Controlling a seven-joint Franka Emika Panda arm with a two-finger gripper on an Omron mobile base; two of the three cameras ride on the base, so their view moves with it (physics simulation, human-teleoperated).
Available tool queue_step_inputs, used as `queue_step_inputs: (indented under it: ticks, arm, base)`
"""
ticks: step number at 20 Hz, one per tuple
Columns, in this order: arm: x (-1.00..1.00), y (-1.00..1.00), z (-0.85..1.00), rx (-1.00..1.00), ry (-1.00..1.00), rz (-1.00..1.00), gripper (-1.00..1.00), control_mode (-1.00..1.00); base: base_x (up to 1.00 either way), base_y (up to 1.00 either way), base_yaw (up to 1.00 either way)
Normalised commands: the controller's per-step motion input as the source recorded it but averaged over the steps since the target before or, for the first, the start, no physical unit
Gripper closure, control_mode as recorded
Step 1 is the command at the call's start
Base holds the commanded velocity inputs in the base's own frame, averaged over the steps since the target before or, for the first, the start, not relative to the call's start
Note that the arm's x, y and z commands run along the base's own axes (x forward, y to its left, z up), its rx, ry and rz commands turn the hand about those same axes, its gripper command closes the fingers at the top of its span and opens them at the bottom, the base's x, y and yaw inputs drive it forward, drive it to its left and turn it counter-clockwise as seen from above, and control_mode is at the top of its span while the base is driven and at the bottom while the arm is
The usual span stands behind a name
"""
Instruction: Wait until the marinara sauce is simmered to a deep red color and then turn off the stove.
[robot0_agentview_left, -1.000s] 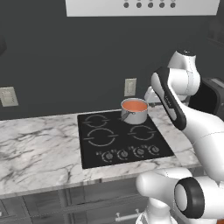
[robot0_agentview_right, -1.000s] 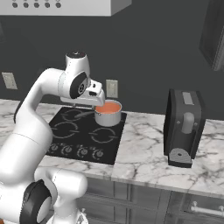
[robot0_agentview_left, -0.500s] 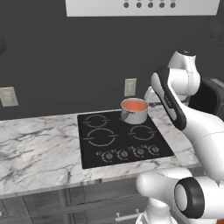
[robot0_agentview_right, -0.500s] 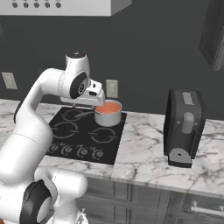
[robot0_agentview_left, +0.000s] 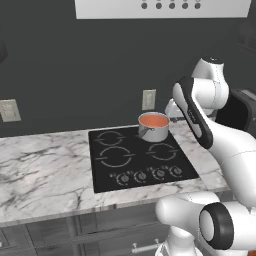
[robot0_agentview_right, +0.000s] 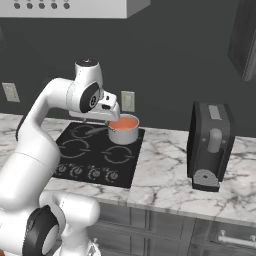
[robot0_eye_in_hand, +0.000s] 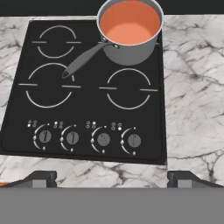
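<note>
I hold my gripper (robot0_eye_in_hand: 112, 177) above the stove (robot0_eye_in_hand: 26, 127), fingers spread and empty. The marinara sauce (robot0_eye_in_hand: 129, 22) sits in its saucepan (robot0_eye_in_hand: 131, 50) on the back right burner, looking orange. I risk turning the wrong knob (robot0_eye_in_hand: 134, 140), or cutting heat early.

The stove (robot0_eye_in_hand: 92, 113) is set into the counter (robot0_eye_in_hand: 192, 92); the saucepan (robot0_eye_in_hand: 131, 46) (holding the marinara sauce (robot0_eye_in_hand: 130, 22)) stands on its far right burner, knobs (robot0_eye_in_hand: 103, 139) along the near edge.
</note>
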Motion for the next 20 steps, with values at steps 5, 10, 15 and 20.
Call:
queue_step_inputs:
  ticks: [5,10,15,20]
  arm:
    - [0.00,0.00,0.00,0.00,0.00,0.00,-1.00,-1.00]
    - [0.00,0.00,0.00,0.00,0.00,0.00,-1.00,-1.00]
    - [0.00,0.00,0.00,0.00,0.00,0.00,-1.00,-1.00]
    - [0.00,0.00,0.00,0.00,0.00,0.00,-1.00,-1.00]
  base:
    - [0.00,0.00,0.00]
    - [0.00,0.00,0.00]
    - [0.00,0.00,0.00]
    - [0.00,0.00,0.00]
